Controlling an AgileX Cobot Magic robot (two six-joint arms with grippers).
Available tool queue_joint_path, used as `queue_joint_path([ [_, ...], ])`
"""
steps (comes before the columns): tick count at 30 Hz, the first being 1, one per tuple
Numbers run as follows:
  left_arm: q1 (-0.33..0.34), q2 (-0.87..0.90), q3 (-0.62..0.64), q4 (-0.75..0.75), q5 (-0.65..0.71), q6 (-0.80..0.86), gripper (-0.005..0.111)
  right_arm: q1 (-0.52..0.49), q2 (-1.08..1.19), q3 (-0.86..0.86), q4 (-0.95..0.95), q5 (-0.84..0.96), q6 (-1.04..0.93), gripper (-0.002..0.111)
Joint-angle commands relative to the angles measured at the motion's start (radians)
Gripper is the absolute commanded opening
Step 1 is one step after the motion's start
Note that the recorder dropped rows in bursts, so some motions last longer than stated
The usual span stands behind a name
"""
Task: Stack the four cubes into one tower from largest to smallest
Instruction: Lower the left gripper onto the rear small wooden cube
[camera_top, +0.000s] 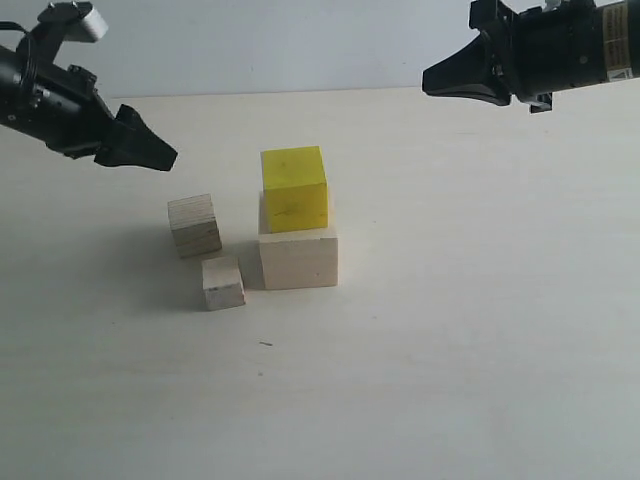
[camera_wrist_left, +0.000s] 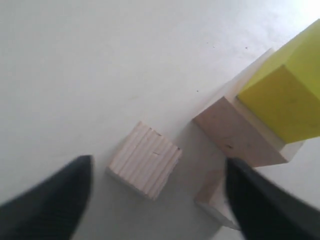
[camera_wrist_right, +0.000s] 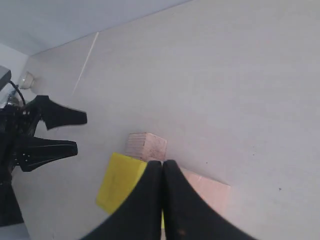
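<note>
– Nearest the lens lay the smallest pale wood cube (camera_top: 223, 283), on the desk (camera_top: 480, 330), just beside the front left corner of the large pale wood cube (camera_top: 298, 257).

– And the other two?

– On top of the large one stood the bright yellow cube (camera_top: 294, 188), set toward its front edge. Left of that pair, the layered plywood cube (camera_top: 194, 225) sat on the desk, just behind the smallest. Whether those two touched, I couldn't tell.

– What about the tools?

– Over the desk, left of the cubes, hung the left tool (camera_top: 165, 157), fingers spread wide with nothing in them. Its wrist camera looked down on the plywood cube. Up at the far right was the right tool (camera_top: 432, 80), well apart from the cubes, fingers pressed together and holding nothing.

– Any writing?

– Only a yellowish label (camera_top: 612, 45) on the right arm, its dark print too small to read.
</note>
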Motion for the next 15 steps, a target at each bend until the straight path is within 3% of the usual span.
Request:
queue_joint_path([
  [1, 0.002, -0.016, -0.027, 0.082, -0.038, 0.036, 0.105, -0.006, -0.008, -0.006, 0.004, -0.054, -0.001, 0.0],
  [7, 0.002, -0.012, -0.028, 0.151, -0.042, 0.086, 0.098, -0.006, -0.008, -0.006, 0.004, -0.082, -0.001, 0.0],
  [15, -0.067, 0.017, -0.028, 0.153, -0.042, 0.149, 0.09, -0.006, -0.008, -0.006, 0.004, -0.108, -0.001, 0.0],
])
